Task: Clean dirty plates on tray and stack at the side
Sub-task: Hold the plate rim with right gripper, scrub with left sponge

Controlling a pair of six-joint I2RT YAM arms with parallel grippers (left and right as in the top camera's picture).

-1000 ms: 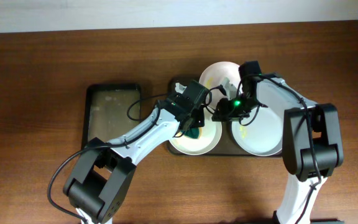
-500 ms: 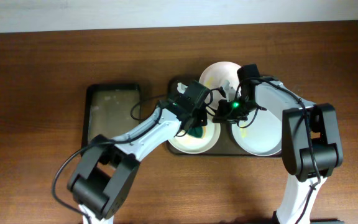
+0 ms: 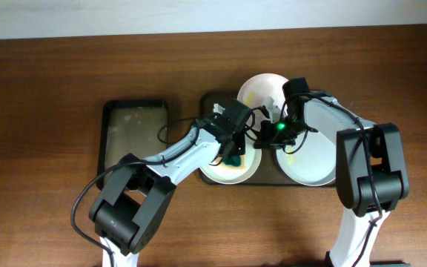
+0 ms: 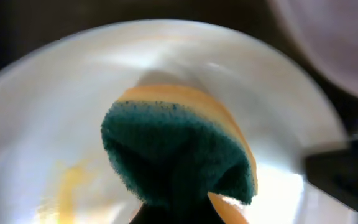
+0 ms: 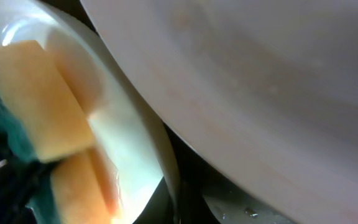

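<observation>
From overhead we see the tray [image 3: 212, 100] in the middle of the wooden table [image 3: 50, 89], carrying all three plates: the back plate [image 3: 258, 87] at its far edge, the front-left plate [image 3: 228, 173] and the right plate [image 3: 313, 152], which is the largest in view. A smaller black tray [image 3: 136, 141] lies apart to the left. The left gripper [image 3: 232, 152] reaches over the front-left plate with a sponge [image 3: 233, 159]. The right gripper [image 3: 267, 133], a green light [image 3: 281, 124] glowing on it, sits low between the front-left and right plates. The left wrist view adds what the top view hides. The sponge [image 4: 179, 155] is bunched and folded, green face towards us and yellow layer behind, so we read that claw as pinching it (the fingers themselves are only a dark blur at the bottom edge). It also shows a yellowish smear [image 4: 67, 186] on the plate beside the sponge. The right wrist view shows the right plate [image 5: 260, 81] filling the frame, its rim overlapping the front-left plate [image 5: 126, 143], and that claw is closed.
</observation>
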